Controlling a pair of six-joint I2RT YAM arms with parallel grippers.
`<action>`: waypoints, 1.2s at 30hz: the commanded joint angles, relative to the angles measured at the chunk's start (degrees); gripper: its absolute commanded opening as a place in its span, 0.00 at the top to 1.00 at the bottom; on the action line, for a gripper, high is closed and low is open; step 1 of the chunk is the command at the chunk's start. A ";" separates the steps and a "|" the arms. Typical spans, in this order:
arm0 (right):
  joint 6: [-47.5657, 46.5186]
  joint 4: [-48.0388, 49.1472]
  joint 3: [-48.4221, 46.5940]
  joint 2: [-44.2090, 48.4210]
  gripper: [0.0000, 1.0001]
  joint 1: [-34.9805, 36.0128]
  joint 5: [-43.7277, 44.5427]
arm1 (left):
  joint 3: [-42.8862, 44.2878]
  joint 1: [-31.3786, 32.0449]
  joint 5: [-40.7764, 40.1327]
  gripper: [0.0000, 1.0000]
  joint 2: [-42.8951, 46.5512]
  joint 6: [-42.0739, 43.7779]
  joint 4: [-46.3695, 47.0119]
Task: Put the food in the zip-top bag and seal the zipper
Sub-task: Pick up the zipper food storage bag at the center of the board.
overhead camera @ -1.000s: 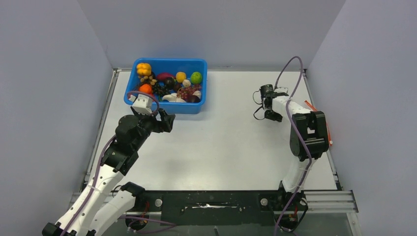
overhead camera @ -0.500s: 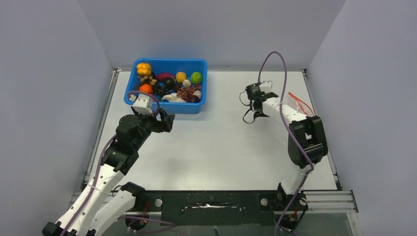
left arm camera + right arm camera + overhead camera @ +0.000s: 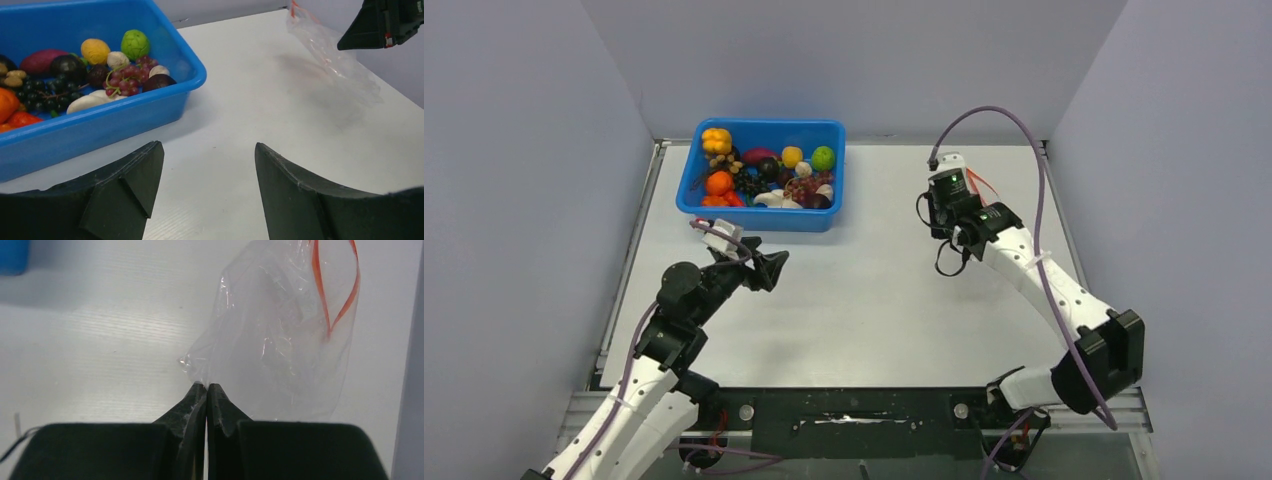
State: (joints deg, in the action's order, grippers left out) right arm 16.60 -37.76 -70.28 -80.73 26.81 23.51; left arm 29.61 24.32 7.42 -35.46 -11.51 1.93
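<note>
The food lies in a blue bin (image 3: 836, 190): a yellow pepper (image 3: 716, 139), an orange piece (image 3: 719, 183), a green ball (image 3: 823, 158) and dark pieces. The left wrist view shows the green ball (image 3: 135, 44) and red grapes (image 3: 127, 77). My left gripper (image 3: 770, 268) (image 3: 208, 146) is open and empty, high over the table in front of the bin. My right gripper (image 3: 965, 208) (image 3: 206, 386) is shut on a corner of the clear zip-top bag (image 3: 285, 340) (image 3: 330, 55). The bag's red-orange zipper (image 3: 345, 300) (image 3: 982, 186) is at its far end, with the mouth gaping.
The bin (image 3: 165, 102) stands at the back left of the white table. The right wall (image 3: 412, 390) is close beside the bag. A purple cable (image 3: 999, 115) arcs above the right arm.
My right arm swung from the right table edge toward the back middle, carrying the bag. My left gripper stayed in front of the bin.
</note>
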 commanded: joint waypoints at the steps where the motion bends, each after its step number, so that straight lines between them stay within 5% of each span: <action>1: -4.28 -3.04 0.24 6.30 1.00 2.09 -13.99 | -1.68 0.29 8.34 0.33 2.65 6.23 12.98; 11: -7.81 -5.79 0.66 17.28 1.00 2.54 -51.57 | 3.96 0.38 23.79 0.30 -0.68 24.51 6.62; 23: -8.69 -0.06 3.24 25.82 1.00 2.62 -71.21 | 5.26 0.60 26.29 0.27 -6.51 17.73 10.33; 31: -4.77 7.81 4.14 29.23 1.00 2.68 -78.85 | 0.72 0.51 21.85 0.28 -7.11 -6.04 18.66; 36: -2.96 11.24 3.50 30.22 1.00 2.64 -81.67 | -6.91 0.38 25.74 0.29 -7.78 -29.68 38.41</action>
State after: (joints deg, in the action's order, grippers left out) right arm 11.20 -33.67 -65.87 -51.96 28.97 -53.15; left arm 26.85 24.71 30.68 -42.96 -19.64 21.65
